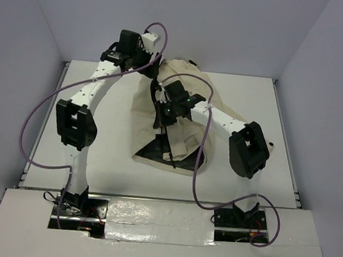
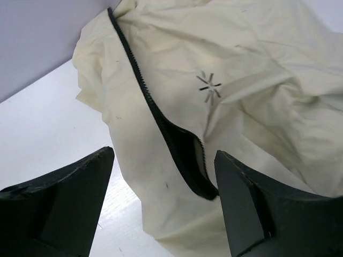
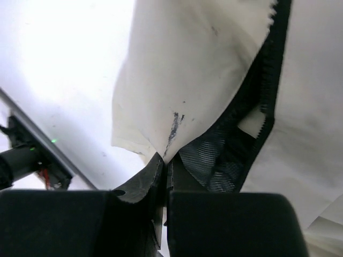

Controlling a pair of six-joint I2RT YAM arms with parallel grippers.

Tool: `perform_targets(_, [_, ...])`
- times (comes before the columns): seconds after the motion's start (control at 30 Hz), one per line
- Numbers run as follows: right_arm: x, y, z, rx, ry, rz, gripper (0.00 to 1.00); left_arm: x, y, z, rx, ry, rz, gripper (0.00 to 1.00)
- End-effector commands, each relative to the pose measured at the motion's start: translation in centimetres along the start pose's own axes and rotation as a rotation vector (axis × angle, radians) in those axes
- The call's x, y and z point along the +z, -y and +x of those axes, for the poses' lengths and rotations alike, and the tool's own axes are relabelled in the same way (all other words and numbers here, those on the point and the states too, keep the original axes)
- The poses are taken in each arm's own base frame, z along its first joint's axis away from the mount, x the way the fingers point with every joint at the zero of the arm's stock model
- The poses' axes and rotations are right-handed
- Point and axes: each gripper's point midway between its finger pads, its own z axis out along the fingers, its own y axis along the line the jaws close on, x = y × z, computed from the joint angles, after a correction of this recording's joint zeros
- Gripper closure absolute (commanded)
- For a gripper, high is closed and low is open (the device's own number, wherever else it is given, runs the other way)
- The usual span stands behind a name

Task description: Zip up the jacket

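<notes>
The cream-beige jacket [image 1: 180,105] lies crumpled in the middle of the white table, its dark lining showing at the lower hem. In the left wrist view the jacket [image 2: 241,107] shows its dark zipper [image 2: 139,80], partly parted, and a small star logo [image 2: 209,87]. My left gripper [image 2: 163,203] is open and empty, hovering above the fabric near the collar end [image 1: 136,55]. My right gripper [image 3: 167,163] is shut on a fold of the jacket's front edge [image 3: 177,107], beside the dark mesh lining [image 3: 214,160] and zipper teeth [image 3: 270,59].
The white table [image 1: 99,121] is ringed by pale walls. A metal rail [image 1: 153,196] runs along its near edge. Purple cables [image 1: 39,110] loop from both arms. A small green light and wiring show at the left of the right wrist view [image 3: 32,152].
</notes>
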Motion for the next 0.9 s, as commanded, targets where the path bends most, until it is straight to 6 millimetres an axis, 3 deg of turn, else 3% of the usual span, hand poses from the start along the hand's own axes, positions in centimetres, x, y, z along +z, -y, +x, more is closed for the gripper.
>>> perform_targets(0.0, [-2.7, -3.7, -3.1, -0.057, 0.121, -0.112, 1.00, -7.1, 2.5, -5.0, -0.008, 0.119, 0.096, 0.11])
perform_targets(0.03, [-2.8, -4.0, -3.3, -0.055, 0.131, -0.126, 1.00, -9.3, 3.1, -5.7, -0.008, 0.133, 0.105, 0.13])
perform_targets(0.1, [-3.6, -5.6, -4.4, -0.059, 0.174, -0.193, 1.00, -11.0, 5.0, -2.2, -0.043, 0.027, 0.188, 0.17])
perform_targets(0.13, [-3.8, -6.0, -4.5, -0.057, 0.182, -0.206, 1.00, -13.5, 5.9, -1.9, -0.043, 0.030, 0.199, 0.19])
perform_targets(0.17, [-4.1, -6.5, -4.9, -0.060, 0.201, -0.221, 1.00, -14.6, 6.6, -0.3, -0.071, -0.006, 0.217, 0.20])
perform_targets(0.2, [-4.7, -7.0, -5.6, -0.058, 0.233, -0.238, 1.00, -14.4, 6.7, 3.6, -0.130, -0.091, 0.231, 0.20])
perform_targets(0.23, [-4.8, -7.0, -5.6, -0.050, 0.242, -0.239, 1.00, -16.8, 7.9, 3.9, -0.192, -0.074, 0.261, 0.21])
perform_targets(0.27, [-5.1, -7.2, -5.8, -0.044, 0.254, -0.241, 1.00, -16.4, 8.4, 7.6, -0.260, -0.136, 0.282, 0.21])
perform_targets(0.33, [-5.4, -7.6, -6.0, -0.014, 0.274, -0.250, 1.00, -18.3, 10.1, 8.9, -0.316, -0.100, 0.339, 0.23])
perform_targets(0.37, [-5.5, -8.1, -5.9, -0.011, 0.279, -0.260, 1.00, -17.7, 11.2, 12.4, -0.365, -0.156, 0.361, 0.24])
perform_targets(0.43, [-5.0, -8.6, -5.4, 0.009, 0.282, -0.277, 1.00, -17.4, 13.6, 11.7, -0.322, -0.062, 0.390, 0.23])
perform_targets(0.47, [-4.9, -8.9, -5.2, 0.014, 0.281, -0.286, 1.00, -16.6, 14.5, 13.6, -0.328, -0.091, 0.389, 0.22])
perform_targets(0.5, [-4.5, -9.5, -4.7, 0.016, 0.272, -0.297, 1.00, -15.9, 15.5, 13.6, -0.308, -0.078, 0.403, 0.20])
perform_targets(0.6, [-4.1, -10.7, -3.7, 0.033, 0.253, -0.324, 1.00, -14.1, 15.2, 15.9, -0.378, -0.152, 0.363, 0.16])
perform_targets(0.67, [-4.1, -10.9, -3.2, 0.059, 0.248, -0.316, 1.00, -13.8, 14.7, 16.2, -0.435, -0.138, 0.383, 0.15])
perform_targets(0.8, [-3.8, -10.8, -1.9, 0.112, 0.222, -0.326, 1.00, -16.0, 15.1, 14.4, -0.491, -0.031, 0.509, 0.22])
perform_targets(0.87, [-4.0, -10.7, -1.8, 0.122, 0.234, -0.328, 1.00, -16.7, 15.3, 15.0, -0.431, 0.022, 0.530, 0.24])
